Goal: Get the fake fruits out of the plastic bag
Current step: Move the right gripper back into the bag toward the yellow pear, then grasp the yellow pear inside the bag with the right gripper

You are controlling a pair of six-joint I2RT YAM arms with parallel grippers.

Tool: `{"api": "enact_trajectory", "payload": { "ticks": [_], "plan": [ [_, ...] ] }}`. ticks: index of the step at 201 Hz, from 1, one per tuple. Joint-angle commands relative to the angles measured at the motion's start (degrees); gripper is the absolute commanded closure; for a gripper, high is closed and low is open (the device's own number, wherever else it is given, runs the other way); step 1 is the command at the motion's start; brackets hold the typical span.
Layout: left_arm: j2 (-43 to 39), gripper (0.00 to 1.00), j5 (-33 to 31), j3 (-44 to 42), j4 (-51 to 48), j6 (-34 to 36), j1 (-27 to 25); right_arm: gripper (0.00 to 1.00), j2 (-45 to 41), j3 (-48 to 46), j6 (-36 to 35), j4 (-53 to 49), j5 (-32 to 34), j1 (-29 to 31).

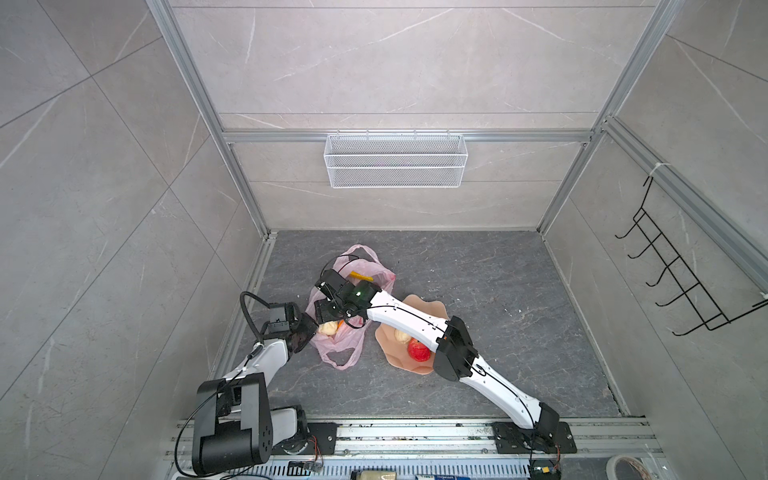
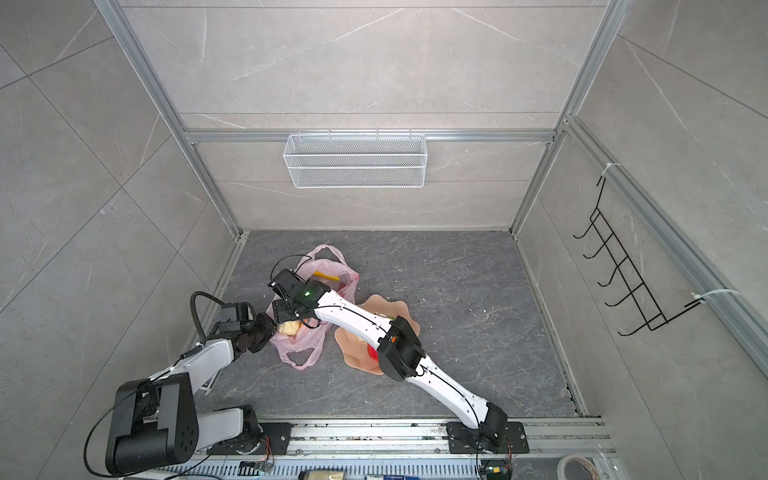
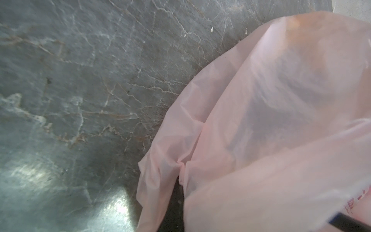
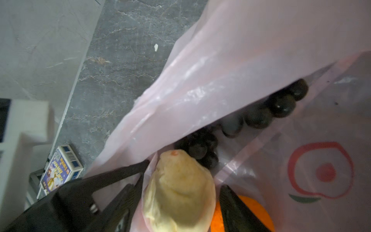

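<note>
The pale-pink plastic bag [image 1: 340, 345] [image 2: 303, 345] lies on the dark floor, mouth open toward my right gripper [image 1: 328, 318] [image 4: 181, 180]. That gripper reaches in with its jaws open either side of a cream lumpy fruit [image 4: 180, 190] [image 1: 327, 328]. An orange [image 4: 251, 209] lies beside it, and dark grapes [image 4: 259, 118] sit deeper in. A yellow banana [image 1: 360, 276] shows through the film. My left gripper [image 1: 312, 328] [image 2: 270, 328] is shut on the bag's left edge; the gathered film [image 3: 261, 120] hides most of its fingers. A red apple [image 1: 418, 350] and another cream fruit [image 1: 401, 336] rest on the plate.
The peach scalloped plate [image 1: 424, 305] lies right of the bag, partly under my right arm. A small blue box [image 4: 62, 168] lies by the left wall. A white wire basket [image 1: 395, 160] hangs on the back wall, a black hook rack [image 1: 681, 270] on the right wall.
</note>
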Motion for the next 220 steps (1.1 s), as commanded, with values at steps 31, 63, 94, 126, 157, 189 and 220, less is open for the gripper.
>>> {"api": "enact_trajectory", "payload": {
  "ticks": [31,63,94,126,157,189,220],
  "plan": [
    [0.1,1.00,0.4,1.6,1.0,1.5,-0.2,0.30,4.0,3.3,-0.9,-1.2,-2.5,-1.1],
    [0.3,1.00,0.3,1.7,1.2,1.6,-0.2,0.30,5.6,4.0,-0.9,-0.5,-4.2,-1.2],
    [0.4,1.00,0.1,1.8,1.1,1.7,-0.3,0.32,5.5,4.2,-1.1,-1.0,-5.6,-1.2],
    [0.5,1.00,-0.1,1.8,1.1,1.7,-0.3,0.36,4.5,3.4,-0.9,-1.2,-7.0,-1.2],
    [0.3,1.00,-0.4,1.8,1.0,1.9,-0.4,0.46,3.6,2.9,-1.1,-1.7,-7.2,-0.9],
    [0.0,1.00,-0.8,1.7,0.7,2.0,-0.4,0.55,1.1,1.4,-1.8,-1.5,-5.7,-0.7],
    [0.0,1.00,-0.9,1.8,0.6,2.1,-0.4,0.59,-2.0,-2.0,-2.1,-0.2,-4.7,-0.7]
  ]
}}
